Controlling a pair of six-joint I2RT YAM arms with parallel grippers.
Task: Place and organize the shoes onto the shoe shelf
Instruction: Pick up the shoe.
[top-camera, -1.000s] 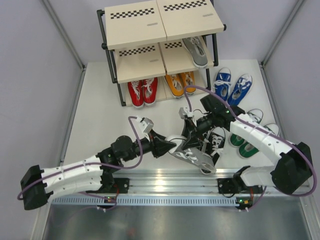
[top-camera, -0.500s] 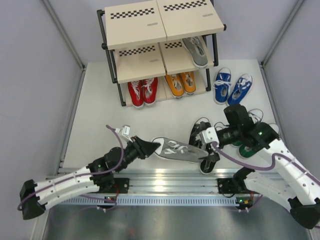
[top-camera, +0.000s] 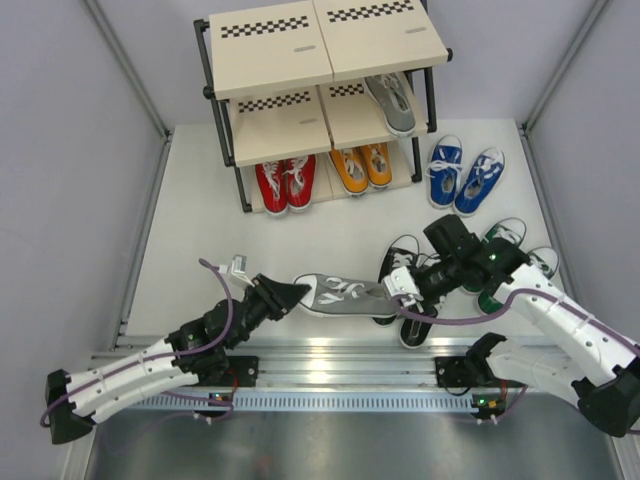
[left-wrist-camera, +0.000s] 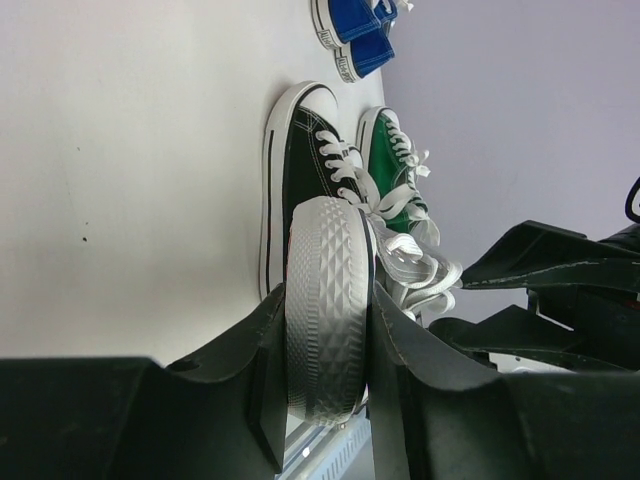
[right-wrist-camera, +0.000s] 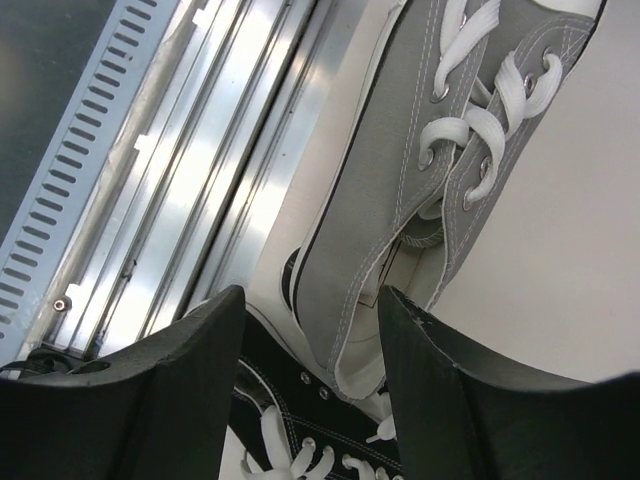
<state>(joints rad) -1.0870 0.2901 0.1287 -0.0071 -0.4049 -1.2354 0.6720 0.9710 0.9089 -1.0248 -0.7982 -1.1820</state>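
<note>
Nearest the arms, the left claw (left-wrist-camera: 325, 340) is clamped on the toe of a grey shoe (top-camera: 345, 295), its 2 fingers pressing the rubber cap from either side. The shoe lies across the front of the tabletop (top-camera: 200, 230), toe left and heel right; whether it rests there or hangs just above, I cannot tell. At its heel the right claw (right-wrist-camera: 310, 340) stands partly open, 1 finger on each side of the collar, gripping nothing.

Such a sneaker should be light. The canvas upper would likely fold under a pinch, while the toe cap, sole rim and heel look stiff and grippy, so they are the better holds.

The black pair (left-wrist-camera: 300, 170) lies beside the heel, the green pair (left-wrist-camera: 385, 165) just beyond, the blue pair (top-camera: 465, 175) farther back. Farthest stands the shoe shelf (top-camera: 280, 55), with the red pair (top-camera: 285, 183) and orange pair (top-camera: 362, 165) on the bottom tier and the other grey shoe (top-camera: 392, 100) on tier 2.
</note>
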